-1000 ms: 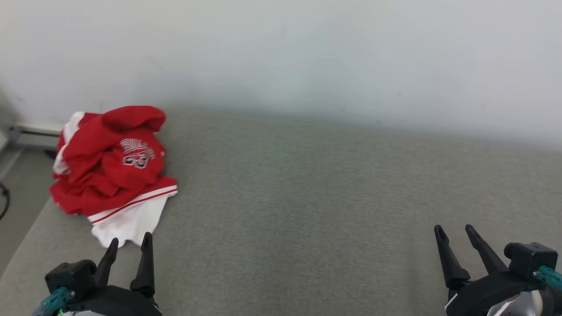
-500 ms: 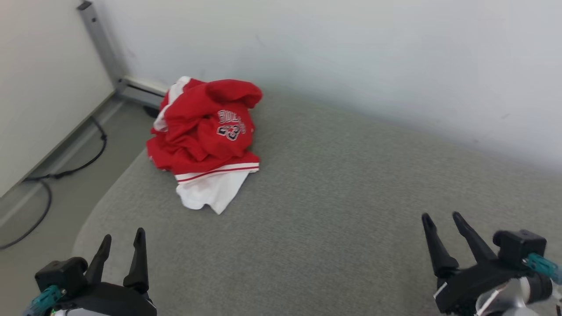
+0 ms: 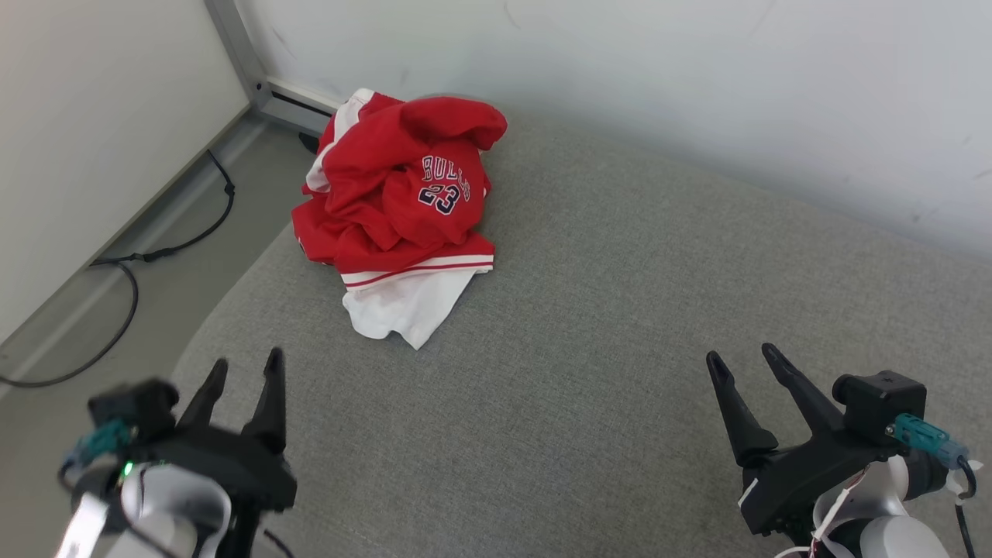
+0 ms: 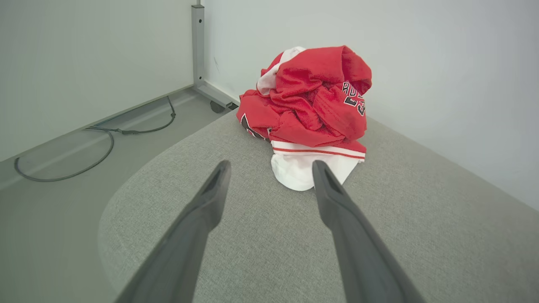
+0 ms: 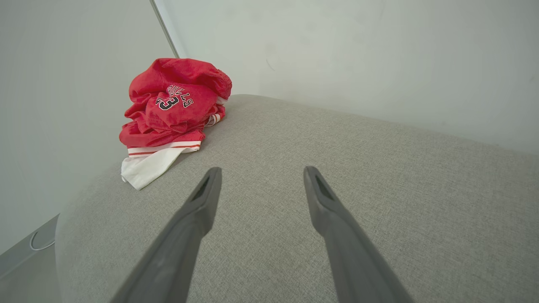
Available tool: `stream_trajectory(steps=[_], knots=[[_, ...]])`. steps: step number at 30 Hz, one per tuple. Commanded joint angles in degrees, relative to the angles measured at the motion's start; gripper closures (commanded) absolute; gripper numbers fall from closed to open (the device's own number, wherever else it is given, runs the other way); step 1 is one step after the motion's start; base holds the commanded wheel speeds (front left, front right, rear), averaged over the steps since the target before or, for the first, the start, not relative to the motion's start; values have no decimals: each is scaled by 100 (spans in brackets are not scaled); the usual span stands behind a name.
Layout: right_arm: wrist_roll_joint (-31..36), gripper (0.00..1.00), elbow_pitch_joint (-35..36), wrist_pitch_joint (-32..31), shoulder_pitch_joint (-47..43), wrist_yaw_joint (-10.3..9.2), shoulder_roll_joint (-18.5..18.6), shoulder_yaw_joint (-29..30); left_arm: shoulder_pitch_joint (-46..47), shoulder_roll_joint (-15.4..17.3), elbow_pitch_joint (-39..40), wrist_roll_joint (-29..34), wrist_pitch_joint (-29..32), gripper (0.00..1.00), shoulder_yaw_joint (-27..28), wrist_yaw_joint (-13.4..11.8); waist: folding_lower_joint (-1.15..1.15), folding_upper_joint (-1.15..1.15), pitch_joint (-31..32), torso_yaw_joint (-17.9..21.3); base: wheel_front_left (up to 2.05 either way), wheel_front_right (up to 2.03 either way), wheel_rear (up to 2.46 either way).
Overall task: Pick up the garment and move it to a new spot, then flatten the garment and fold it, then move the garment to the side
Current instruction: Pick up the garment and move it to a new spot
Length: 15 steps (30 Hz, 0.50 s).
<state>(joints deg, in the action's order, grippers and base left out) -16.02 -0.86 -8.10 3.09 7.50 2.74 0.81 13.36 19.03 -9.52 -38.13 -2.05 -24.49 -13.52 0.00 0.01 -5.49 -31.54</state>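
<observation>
Camera has swung left — garment (image 3: pixel 399 209) unmoved, left gripper (image 3: pixel 246 358) blurred, spread.

White walls (image 3: pixel 697 77), grey floor (image 3: pixel 170 287), trailing black cable (image 3: pixel 136 294)

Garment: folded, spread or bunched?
Bunched: the red garment sits in a rumpled heap on the grey cushion, not laid flat.

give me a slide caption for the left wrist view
Open left gripper pointing at a crumpled red and white garment heaped on the grey cushion
</observation>
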Motion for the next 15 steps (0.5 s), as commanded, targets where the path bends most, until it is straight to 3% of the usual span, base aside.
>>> stream_trajectory(steps=[1,8,15], knots=[[61,0,99,-38,-10,-2,27,7,274,-24,-122,-80,121,0,-34,65,0,-1,-108,-13,0,0,0],[174,0,921,-336,-460,-2,26,236,1778,-309,-1203,-163,960,0,-400,667,0,-1,-366,31,0,0,0],[394,0,2026,-934,-754,-2,24,133,2988,-394,-2250,-449,1621,0,-333,1036,0,-1,-959,642,0,0,0]])
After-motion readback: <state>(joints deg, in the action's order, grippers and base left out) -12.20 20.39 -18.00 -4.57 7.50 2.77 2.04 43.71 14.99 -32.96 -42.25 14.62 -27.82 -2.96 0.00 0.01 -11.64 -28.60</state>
